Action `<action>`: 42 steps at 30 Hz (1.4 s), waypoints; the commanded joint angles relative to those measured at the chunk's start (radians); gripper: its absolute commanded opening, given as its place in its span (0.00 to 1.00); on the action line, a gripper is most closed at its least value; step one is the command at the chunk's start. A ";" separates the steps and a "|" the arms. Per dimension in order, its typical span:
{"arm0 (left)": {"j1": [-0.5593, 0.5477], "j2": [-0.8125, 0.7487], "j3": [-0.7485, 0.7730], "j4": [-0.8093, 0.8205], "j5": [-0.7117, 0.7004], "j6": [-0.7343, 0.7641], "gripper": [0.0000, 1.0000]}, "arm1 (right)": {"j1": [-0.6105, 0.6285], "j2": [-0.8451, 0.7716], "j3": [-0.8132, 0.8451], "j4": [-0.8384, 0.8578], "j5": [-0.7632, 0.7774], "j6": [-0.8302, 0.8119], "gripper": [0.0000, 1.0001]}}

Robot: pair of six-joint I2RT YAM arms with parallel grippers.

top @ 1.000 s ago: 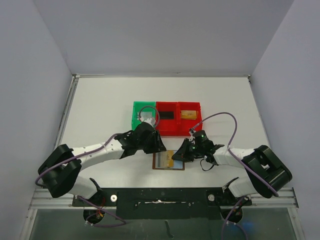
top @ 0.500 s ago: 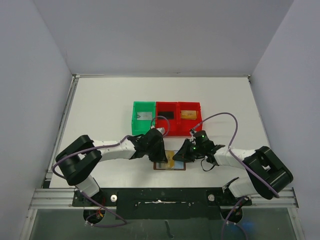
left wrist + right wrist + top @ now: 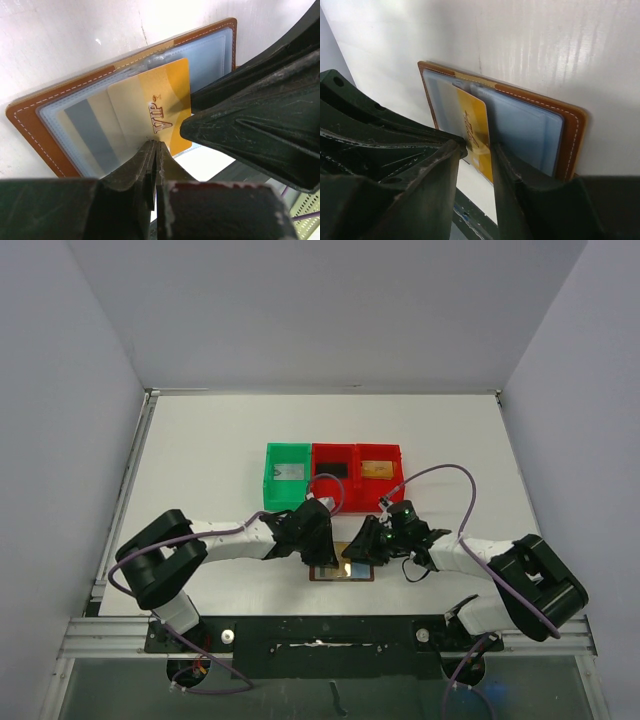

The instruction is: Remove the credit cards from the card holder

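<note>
Step in hand: pulling a card out of the holder (image 3: 30, 120). The holder lay open and flat on the table (image 3: 200, 460) at the near edge, between the two arms and well apart from the bins, pale sleeves facing up.

The gold card (image 3: 167, 100), marked VIP, was half out of its sleeve. One end was under the plastic and the other lay on top of the sleeve, inside the holder's edge.

The left claw (image 3: 154, 147) was pinched tight at the card's long edge with no gap between the fingers. It looked like a grip on the card. The right claw (image 3: 476, 150) had its fingers a little apart with the card's free end in the gap. Neither finger clearly pressed on it, so I read that as no hold. In the left wrist view a right finger sat just beside the left tips, so it was very crowded.

A second card (image 3: 87, 132), pale with a grey stripe, sat fully inside the sleeve beside the gold one.

Behind the holder, the green bin (image 3: 268, 480) held a grey card (image 3: 290, 471). The red bins (image 3: 335, 496) held a black card (image 3: 331, 469) and a tan card (image 3: 376, 469). I judged the task past halfway, with at least two cards left in the holder.

Likely next move: the right claw backs clear or pins the holder. The left claw then draws the gold card flat along the sleeve until the hidden end clears, and carries it to a bin. That needs a firm pinch on a thin, slick edge. The risks are the holder dragging along or the card slipping.
</note>
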 commanded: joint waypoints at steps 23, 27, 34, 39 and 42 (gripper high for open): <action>-0.013 -0.042 0.092 -0.226 -0.181 0.039 0.17 | -0.020 0.004 -0.002 -0.015 0.034 -0.021 0.00; -0.019 -0.011 0.092 -0.203 -0.166 0.036 0.16 | -0.021 -0.014 -0.003 -0.022 0.045 -0.012 0.00; -0.019 0.005 0.081 -0.176 -0.144 0.038 0.09 | -0.020 -0.045 -0.021 0.010 0.037 0.002 0.07; -0.020 0.012 0.054 -0.139 -0.120 0.029 0.04 | -0.020 0.004 -0.047 0.144 -0.045 0.019 0.23; -0.024 0.019 0.047 -0.136 -0.119 0.026 0.03 | -0.020 0.040 -0.069 0.228 -0.081 0.041 0.24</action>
